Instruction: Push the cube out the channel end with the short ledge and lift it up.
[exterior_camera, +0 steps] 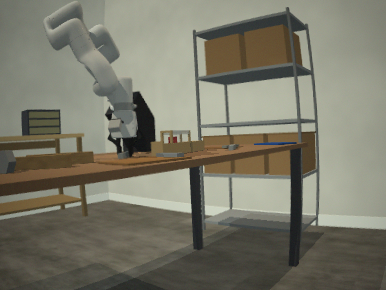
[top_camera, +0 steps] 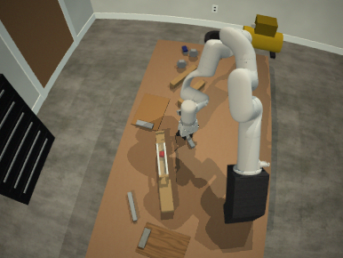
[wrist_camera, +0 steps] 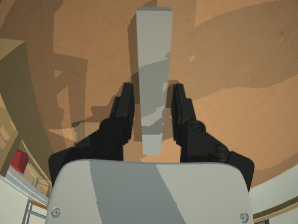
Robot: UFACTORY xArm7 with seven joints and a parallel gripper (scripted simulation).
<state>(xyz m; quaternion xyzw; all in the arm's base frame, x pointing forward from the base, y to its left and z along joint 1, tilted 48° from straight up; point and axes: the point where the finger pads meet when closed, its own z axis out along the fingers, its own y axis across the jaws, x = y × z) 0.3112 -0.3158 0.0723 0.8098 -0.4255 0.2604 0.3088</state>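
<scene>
Beside the wooden channel [top_camera: 163, 165] with the red cube [top_camera: 162, 153], the half-open gripper [wrist_camera: 152, 117] straddles a flat grey bar [wrist_camera: 152, 76], gripping nothing.

Table [top_camera: 249, 93] of matt brown wood with visible grain on the near board [top_camera: 166, 242]; channel [top_camera: 163, 171] of pale wood with white rails; cube [top_camera: 162, 153] matt red; bar [wrist_camera: 152, 76] smooth matt grey; fingers matt black; arm [top_camera: 243, 89] glossy white plastic.
</scene>
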